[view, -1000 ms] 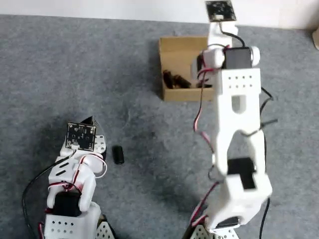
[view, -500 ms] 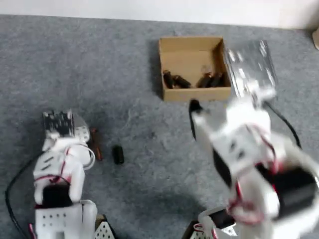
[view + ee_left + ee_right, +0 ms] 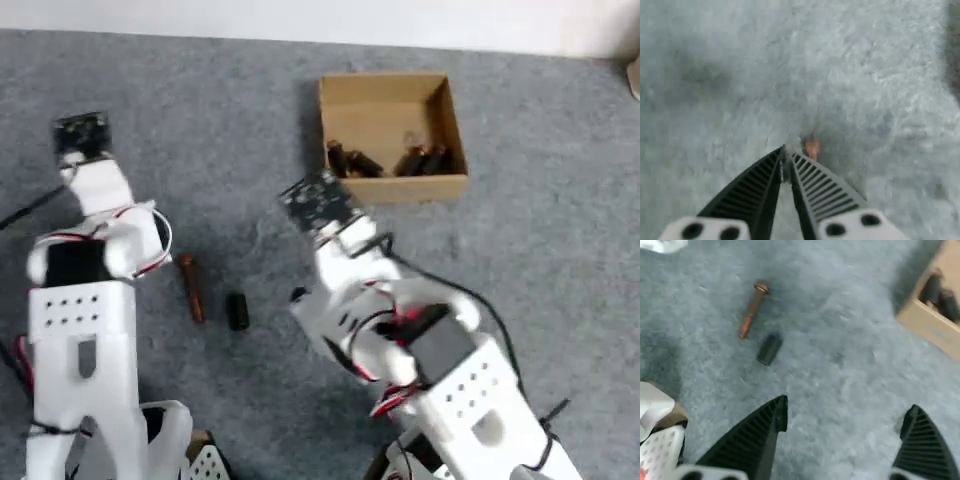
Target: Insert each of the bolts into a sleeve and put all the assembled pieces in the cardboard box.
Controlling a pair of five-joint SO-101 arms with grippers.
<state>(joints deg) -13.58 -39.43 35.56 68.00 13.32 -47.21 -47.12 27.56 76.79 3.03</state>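
On the grey mat [image 3: 200,130] between the two arms, the copper bolt [image 3: 190,288] is lying bare. The black sleeve [image 3: 237,310] is sitting just beside its tip end, not touching it. Over at the far side, the cardboard box [image 3: 395,188] is holding several dark assembled pieces [image 3: 352,162] along its near wall. The left gripper [image 3: 786,152] is hanging over bare mat with its two fingers pressed together on nothing; a small orange blur is showing just past the tips, too smeared to name. The right gripper [image 3: 848,406] is hovering with its fingers spread wide, the bolt, sleeve and a box corner lying farther out ahead.
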